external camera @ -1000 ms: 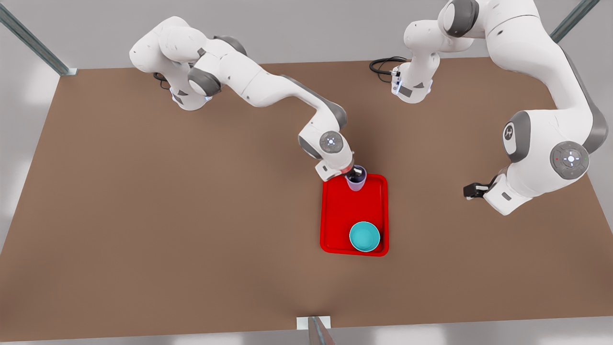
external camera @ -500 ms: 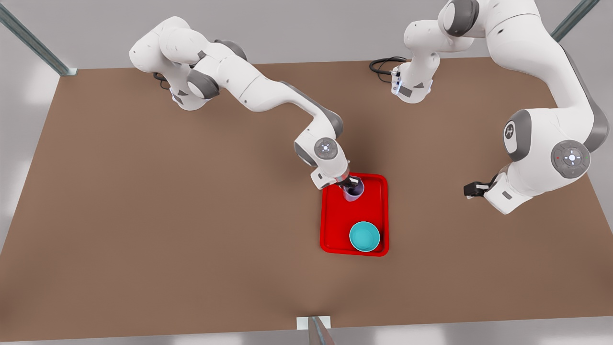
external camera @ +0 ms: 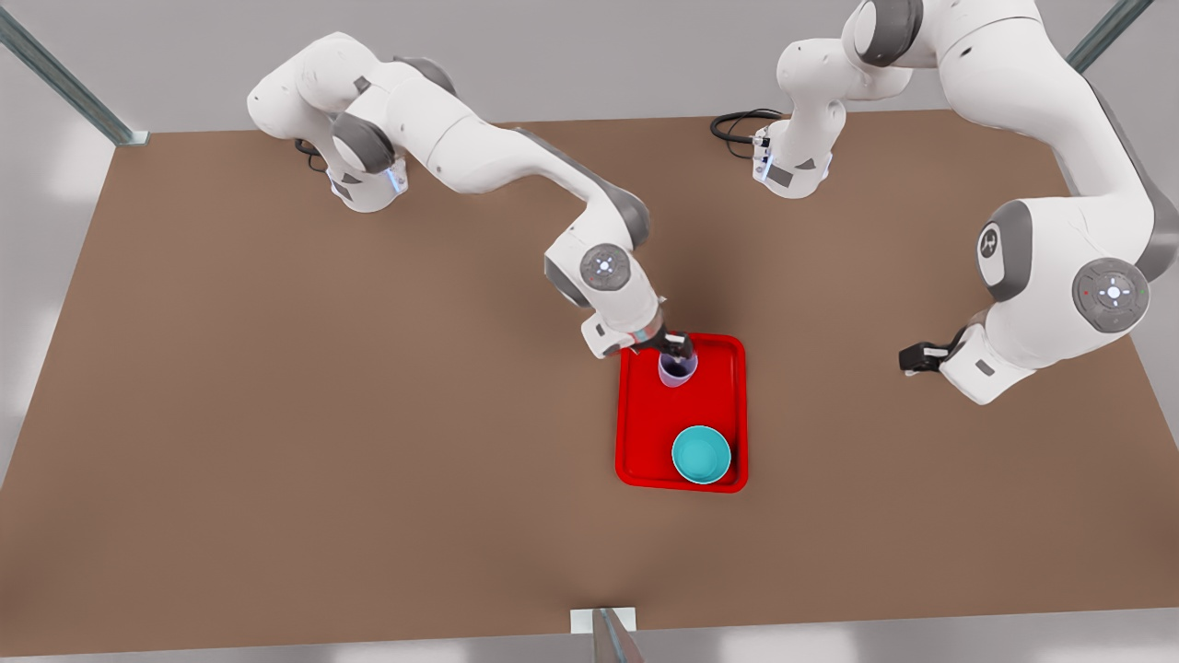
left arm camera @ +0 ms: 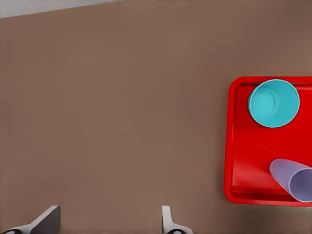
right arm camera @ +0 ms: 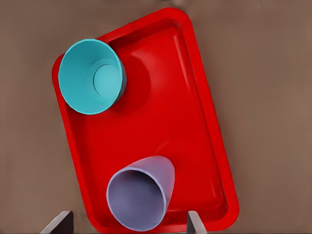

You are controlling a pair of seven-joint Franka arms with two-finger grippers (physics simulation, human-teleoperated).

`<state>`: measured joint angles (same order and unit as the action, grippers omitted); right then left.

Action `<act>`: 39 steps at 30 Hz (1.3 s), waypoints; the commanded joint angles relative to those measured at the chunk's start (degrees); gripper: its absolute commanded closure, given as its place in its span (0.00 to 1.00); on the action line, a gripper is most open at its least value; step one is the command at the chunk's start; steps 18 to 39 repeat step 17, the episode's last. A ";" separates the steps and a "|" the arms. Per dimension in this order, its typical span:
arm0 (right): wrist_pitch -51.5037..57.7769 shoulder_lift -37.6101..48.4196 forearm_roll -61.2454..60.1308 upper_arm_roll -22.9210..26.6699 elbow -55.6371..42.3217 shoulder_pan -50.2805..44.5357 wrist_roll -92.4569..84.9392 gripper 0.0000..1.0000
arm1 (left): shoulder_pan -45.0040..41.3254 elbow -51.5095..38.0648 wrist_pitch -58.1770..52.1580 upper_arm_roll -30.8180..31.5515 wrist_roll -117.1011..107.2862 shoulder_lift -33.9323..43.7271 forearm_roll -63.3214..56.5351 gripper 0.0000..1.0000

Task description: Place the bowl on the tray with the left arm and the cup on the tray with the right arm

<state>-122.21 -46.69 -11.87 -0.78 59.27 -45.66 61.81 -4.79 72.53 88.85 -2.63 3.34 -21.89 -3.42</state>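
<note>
The red tray (external camera: pixel 656 433) lies mid-table. The teal bowl (external camera: pixel 701 454) stands upright on its near end, and the lavender cup (external camera: pixel 677 370) stands on its far end. My right gripper (external camera: pixel 677 348), on the arm at the front view's left, hovers just above the cup. In the right wrist view its fingers stand open on either side of the cup (right arm camera: pixel 141 197), clear of it, with the bowl (right arm camera: pixel 91 76) and tray (right arm camera: pixel 170 112) beyond. My left gripper (external camera: pixel 912 357) waits open over bare table (left arm camera: pixel 107 223), off to the tray's side (left arm camera: pixel 243 161).
The brown table (external camera: pixel 322 414) spreads wide around the tray. Both arm bases (external camera: pixel 364 184) stand at the far edge, with a black cable (external camera: pixel 737 124) beside one. Metal frame posts (external camera: pixel 55 78) rise at the far corners and at the near edge (external camera: pixel 608 635).
The arm at the front view's left has drawn back leftward while the cup came down onto the tray's far end. The other arm's gripper drifted slightly to the right.
</note>
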 commanded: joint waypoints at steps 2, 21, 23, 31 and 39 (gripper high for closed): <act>4.33 8.53 0.00 0.08 7.52 4.08 -7.12 0.00 | -0.04 -0.02 -0.08 0.00 -0.09 0.09 -0.10 0.00; 39.42 39.48 6.94 1.49 27.21 41.44 -56.27 0.00 | -0.13 0.07 -0.26 0.00 -0.09 -0.17 -0.10 0.00; 39.42 39.48 6.94 1.49 27.21 41.44 -56.27 0.00 | -0.13 0.07 -0.26 0.00 -0.09 -0.17 -0.10 0.00; 39.42 39.48 6.94 1.49 27.21 41.44 -56.27 0.00 | -0.13 0.07 -0.26 0.00 -0.09 -0.17 -0.10 0.00; 39.42 39.48 6.94 1.49 27.21 41.44 -56.27 0.00 | -0.13 0.07 -0.26 0.00 -0.09 -0.17 -0.10 0.00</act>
